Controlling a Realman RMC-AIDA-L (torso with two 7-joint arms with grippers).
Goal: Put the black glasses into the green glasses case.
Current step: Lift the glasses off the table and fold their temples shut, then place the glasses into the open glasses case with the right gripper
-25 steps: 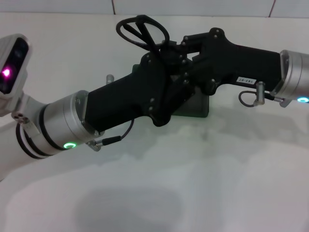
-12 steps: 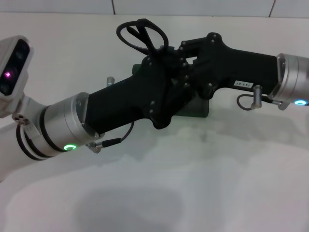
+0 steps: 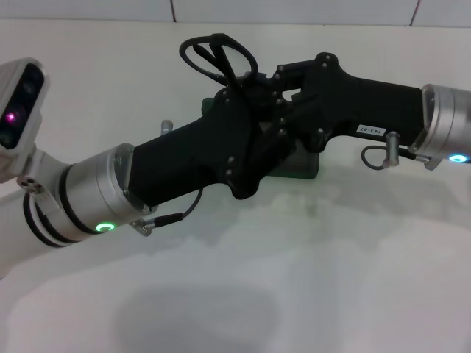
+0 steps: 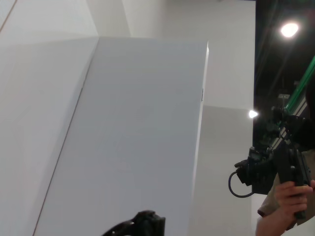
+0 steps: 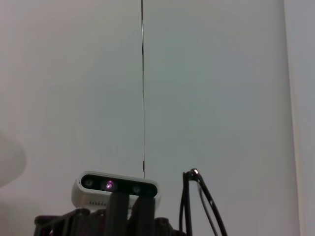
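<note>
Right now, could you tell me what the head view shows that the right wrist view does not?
Only the head view shows the green glasses case on the white table, mostly hidden beneath both arms, with the left gripper and right gripper meeting above it. Only the right wrist view shows a large bare wall; both show a camera module seen from the front. Both show the black glasses, raised above the case.

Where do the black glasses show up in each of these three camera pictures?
Head view: the black glasses stick up at top centre, above where the two grippers meet over the green glasses case.
Left wrist view: not in it; only walls and a person.
Right wrist view: thin black loops at the bottom edge.
Shared landmark: the left wrist camera.
</note>
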